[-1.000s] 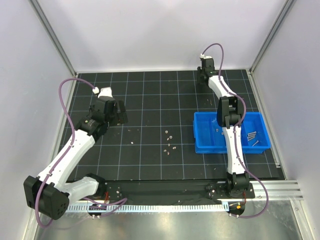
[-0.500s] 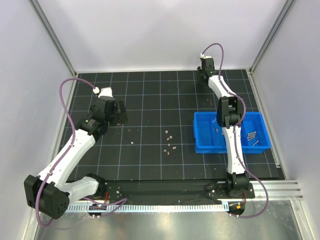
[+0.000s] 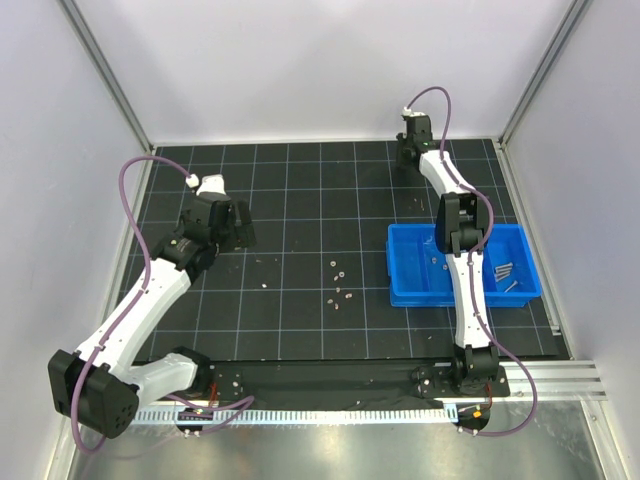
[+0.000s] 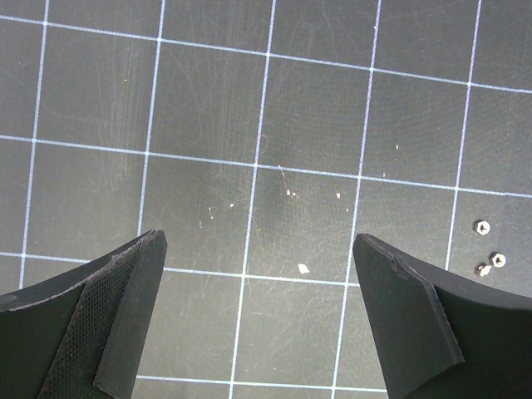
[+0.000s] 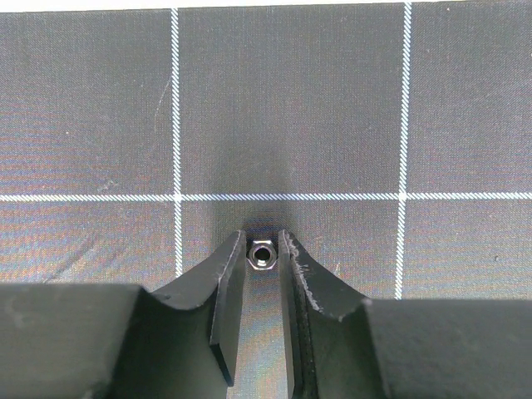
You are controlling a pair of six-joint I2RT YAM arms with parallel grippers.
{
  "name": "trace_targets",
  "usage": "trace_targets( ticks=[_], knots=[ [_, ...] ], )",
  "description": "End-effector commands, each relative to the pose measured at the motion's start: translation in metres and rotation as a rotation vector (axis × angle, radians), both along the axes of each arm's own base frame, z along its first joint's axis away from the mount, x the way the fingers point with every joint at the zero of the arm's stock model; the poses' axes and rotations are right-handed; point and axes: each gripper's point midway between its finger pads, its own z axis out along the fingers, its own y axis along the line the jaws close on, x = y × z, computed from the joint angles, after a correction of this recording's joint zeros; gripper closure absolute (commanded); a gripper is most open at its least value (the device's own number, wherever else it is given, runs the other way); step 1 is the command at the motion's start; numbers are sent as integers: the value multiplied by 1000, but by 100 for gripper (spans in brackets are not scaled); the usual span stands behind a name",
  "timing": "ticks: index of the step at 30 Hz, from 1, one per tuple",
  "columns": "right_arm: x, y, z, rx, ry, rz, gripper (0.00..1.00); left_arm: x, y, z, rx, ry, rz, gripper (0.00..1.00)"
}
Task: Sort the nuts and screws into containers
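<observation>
Silvery nut point(image 5: 263, 254) centred between tips of your right end effector point(image 5: 263, 243), jaws narrow to pinch it; contact not clear. Blue containers point(image 3: 410, 288) lie behind it. Your left end effector point(image 4: 258, 307) wide, empty, loose nuts point(image 4: 496, 259) to its right

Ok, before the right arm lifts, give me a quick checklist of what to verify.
1. Nut centred between the right claw fingertips: ok.
2. Right claw clamped on the nut: cannot tell. Both fingers flank it closely, but contact is unclear.
3. Blue tray in place to receive it: ok.
4. Screws kept apart: ok, they lie toward the tray's right end.
5. Left claw out of the way: ok, open over the mat's left side.
6. Mat cleared: not ok, loose pieces lie mid-mat.
</observation>
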Motion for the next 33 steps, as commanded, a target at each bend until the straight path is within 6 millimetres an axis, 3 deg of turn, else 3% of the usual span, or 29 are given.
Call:
trace_targets(
  ticks=[1, 8, 13, 22, 33],
  knots=[
    [-15, -6, -25, -10, 96, -1, 72, 9, 0, 15, -6, -47, 9, 0],
    [-17, -5, -26, -9, 102, 8, 87, 8, 0, 17, -8, -52, 9, 0],
    [-20, -6, -23, -10, 99, 3, 89, 8, 0, 18, -9, -54, 9, 0],
    [-18, 2, 31, 79, 38, -18, 89, 7, 0, 20, -13, -61, 8, 0],
    [-50, 4, 52, 128, 78, -48, 91, 4, -1, 25, -30, -78, -1, 0]
  ],
)
